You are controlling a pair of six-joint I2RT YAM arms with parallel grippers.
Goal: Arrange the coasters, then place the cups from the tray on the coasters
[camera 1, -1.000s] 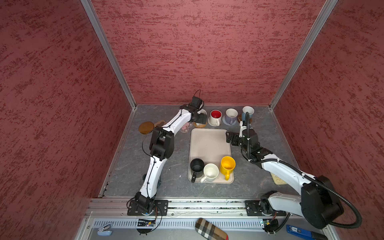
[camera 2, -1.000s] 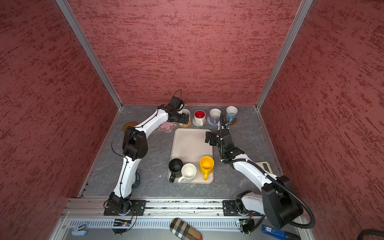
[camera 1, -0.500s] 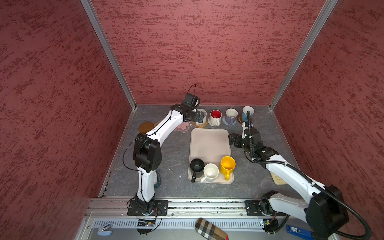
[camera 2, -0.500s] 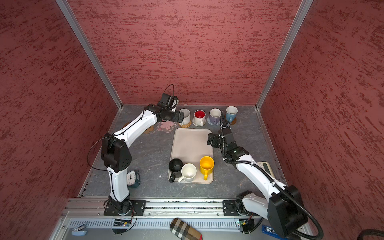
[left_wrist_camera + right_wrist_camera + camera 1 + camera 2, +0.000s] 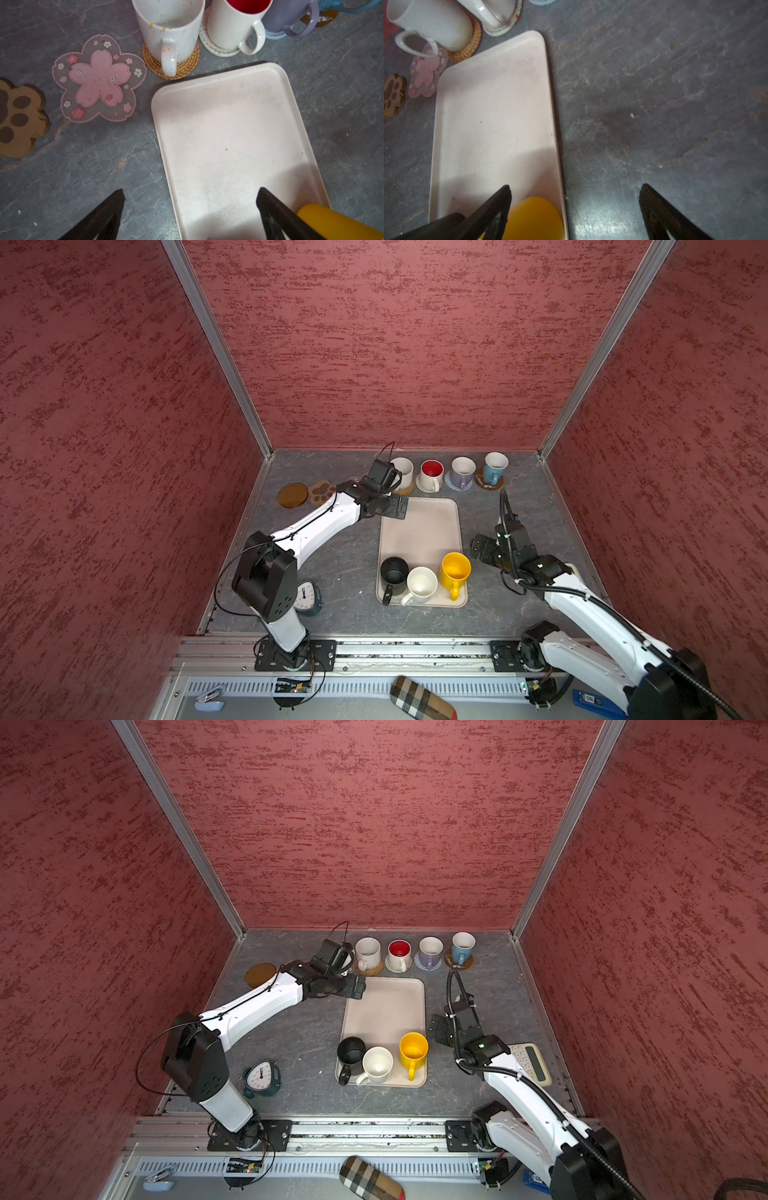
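In both top views the beige tray [image 5: 419, 531] holds a black cup [image 5: 394, 571], a white cup [image 5: 422, 584] and a yellow cup [image 5: 455, 569] at its near end. Along the back wall, the white [image 5: 402, 470], red-inside [image 5: 431, 473], lavender [image 5: 462, 470] and blue [image 5: 495, 466] cups each stand on a coaster. The brown disc [image 5: 292, 495], paw [image 5: 323, 491] and pink flower coaster [image 5: 99, 80] lie bare. My left gripper [image 5: 401, 507] hangs open and empty over the tray's far left corner. My right gripper [image 5: 478, 547] is open and empty beside the tray's right edge, close to the yellow cup [image 5: 533, 218].
A small clock [image 5: 262, 1077] stands near the left arm's base. A cream calculator [image 5: 532, 1063] lies under the right arm. Red walls close in the table on three sides. A plaid case [image 5: 422, 699] lies in front of the rail.
My left gripper has drawn back from the white cup on the rattan coaster to the tray's far corner. My right gripper has slid nearer along the tray's right side toward the yellow cup.
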